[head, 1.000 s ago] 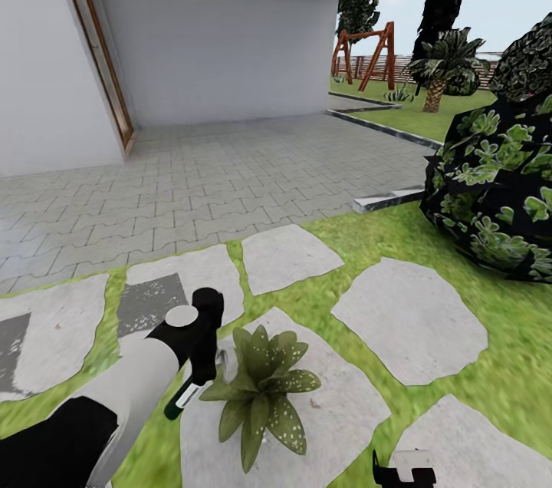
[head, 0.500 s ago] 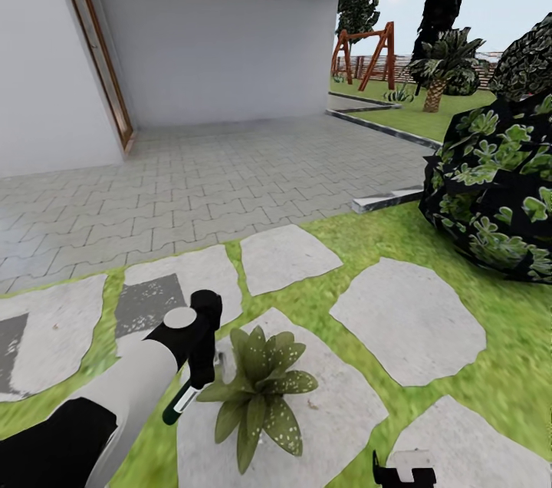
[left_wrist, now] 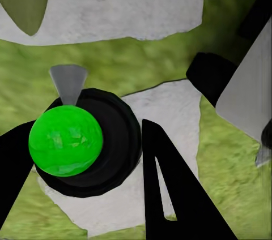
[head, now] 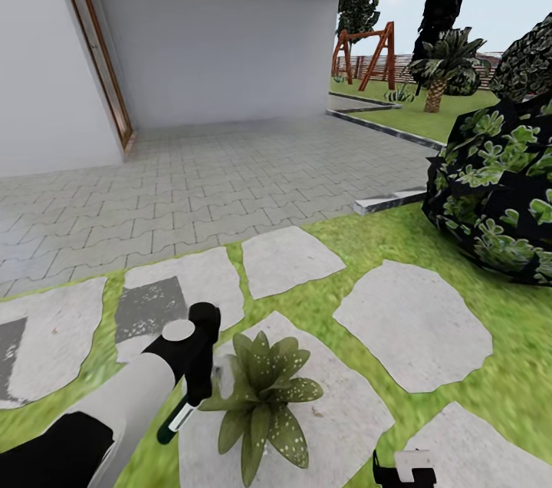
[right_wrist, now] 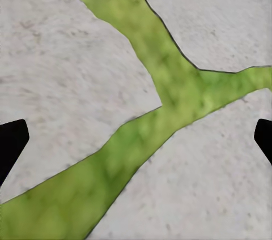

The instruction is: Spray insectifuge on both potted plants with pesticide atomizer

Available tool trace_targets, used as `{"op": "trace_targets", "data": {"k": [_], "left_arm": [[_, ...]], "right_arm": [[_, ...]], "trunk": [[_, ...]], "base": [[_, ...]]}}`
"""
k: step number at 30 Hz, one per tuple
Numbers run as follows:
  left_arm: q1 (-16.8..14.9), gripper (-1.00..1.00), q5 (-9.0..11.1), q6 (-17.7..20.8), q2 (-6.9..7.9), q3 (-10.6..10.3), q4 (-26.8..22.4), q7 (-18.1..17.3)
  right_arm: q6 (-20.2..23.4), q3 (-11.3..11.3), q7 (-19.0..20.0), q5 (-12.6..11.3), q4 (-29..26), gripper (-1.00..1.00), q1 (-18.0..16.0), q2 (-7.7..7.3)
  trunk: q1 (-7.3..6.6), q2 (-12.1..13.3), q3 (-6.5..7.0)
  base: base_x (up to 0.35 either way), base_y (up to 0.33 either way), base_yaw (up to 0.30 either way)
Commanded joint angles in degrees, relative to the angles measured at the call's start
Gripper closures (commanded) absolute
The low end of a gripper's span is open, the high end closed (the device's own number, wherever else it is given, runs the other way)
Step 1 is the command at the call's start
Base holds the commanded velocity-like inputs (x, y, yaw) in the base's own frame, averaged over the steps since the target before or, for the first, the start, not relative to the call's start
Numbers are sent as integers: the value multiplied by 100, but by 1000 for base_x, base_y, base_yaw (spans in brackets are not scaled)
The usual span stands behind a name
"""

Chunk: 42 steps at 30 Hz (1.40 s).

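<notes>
One potted plant [head: 263, 394], a low rosette of broad pointed leaves dotted with whitish insectifuge specks, stands on a grey stepping stone [head: 337, 419] of the garden lawn. Just left of it, my left gripper [head: 197, 384] points down and is shut on the pesticide atomizer [head: 177, 417], a slim dark green bottle with a white label band. In the left wrist view the atomizer [left_wrist: 66, 140] shows as a bright green top on a black disc between my black fingers [left_wrist: 170, 189]. My right gripper [head: 404, 468] hangs low at the picture's bottom edge, fingertips [right_wrist: 11, 141] wide apart over stone and grass.
A large dark shrub [head: 498, 189] stands to the right. Beyond the stepping stones lie a paved terrace [head: 230, 166], the white house wall and a brown-framed door [head: 96, 43]. Far off are a wooden swing frame [head: 366, 54], a palm [head: 441, 62] and a small leafy plant [head: 399, 94].
The whole view has shifted slightly, so the camera moved. My left arm with the atomizer has sunk a little beside the plant.
</notes>
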Motion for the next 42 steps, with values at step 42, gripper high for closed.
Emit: {"op": "trace_targets", "data": {"k": [42], "left_arm": [[116, 100, 10, 59, 83, 342, -38, 555]], "right_arm": [[-6, -24, -23, 59, 8, -100, -4, 19]], "trunk": [[-1, -2, -5]], "base": [[52, 74, -52]]}}
